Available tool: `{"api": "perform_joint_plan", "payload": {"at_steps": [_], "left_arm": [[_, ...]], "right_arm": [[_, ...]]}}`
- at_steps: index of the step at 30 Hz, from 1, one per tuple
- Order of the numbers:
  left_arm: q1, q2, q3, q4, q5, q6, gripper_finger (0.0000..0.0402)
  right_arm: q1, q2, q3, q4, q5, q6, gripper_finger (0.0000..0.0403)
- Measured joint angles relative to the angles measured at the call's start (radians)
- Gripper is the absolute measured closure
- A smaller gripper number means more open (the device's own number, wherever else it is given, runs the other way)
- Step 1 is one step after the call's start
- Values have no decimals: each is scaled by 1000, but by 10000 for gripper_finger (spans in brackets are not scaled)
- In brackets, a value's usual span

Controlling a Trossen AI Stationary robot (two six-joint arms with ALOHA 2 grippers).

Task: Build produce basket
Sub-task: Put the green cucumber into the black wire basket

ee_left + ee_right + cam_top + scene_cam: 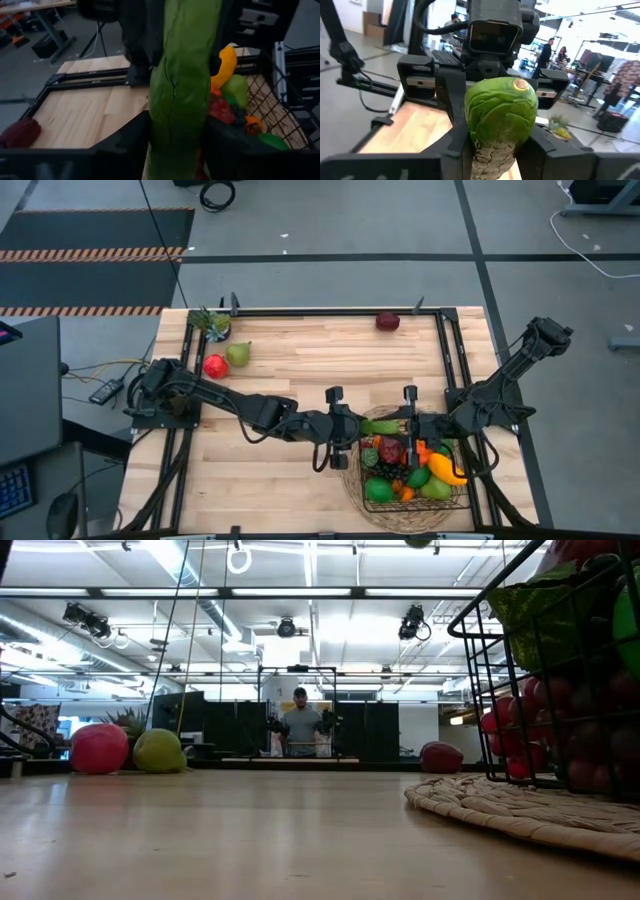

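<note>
Above the basket [372, 502], 2 grippers, left [352, 428] and right [405, 423], pinching 1 cucumber [383, 425].

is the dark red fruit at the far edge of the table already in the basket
No, in the high view the dark red fruit sits alone on the table's far edge, well apart from the basket.

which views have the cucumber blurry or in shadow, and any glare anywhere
Left wrist view: cucumber fills the frame, soft and shadowed lower down. Right wrist view: its end is sharp, the background washed out by bright light. Low view: ceiling lights glare; basket edge is dark.
</note>
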Motion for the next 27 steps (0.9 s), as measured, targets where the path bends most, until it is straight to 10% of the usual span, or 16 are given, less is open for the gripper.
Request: {"api": "perform_joint_plan", "payload": {"at_steps": [17, 27], "left_arm": [[-3, -99, 0, -163, -52, -27, 225], [30, -125, 0, -425, -183, -124, 228]], "right_arm": [[124, -94, -3, -121, 174, -18, 289], [211, -185, -2, -348, 148, 251, 289]]}}
